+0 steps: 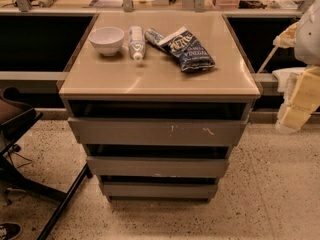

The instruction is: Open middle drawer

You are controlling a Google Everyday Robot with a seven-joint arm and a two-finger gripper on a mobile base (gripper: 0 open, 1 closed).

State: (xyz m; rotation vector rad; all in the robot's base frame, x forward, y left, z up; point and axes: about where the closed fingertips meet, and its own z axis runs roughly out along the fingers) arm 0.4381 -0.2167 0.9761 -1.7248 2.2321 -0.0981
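Observation:
The middle drawer is a plain grey handleless front in the small cabinet, with a small pale chip on its lower edge and a dark gap above it. It sits between the widest scratched top front and the narrowest bottom front. None of its inside shows. My gripper is a pale yellowish shape at the right edge of the view. It hangs beside the cabinet well above the height of its top, well apart from the middle drawer.
On the cabinet top stand a white bowl, a lying bottle and a blue chip bag. A dark chair with a black leg is at the left. The floor is speckled.

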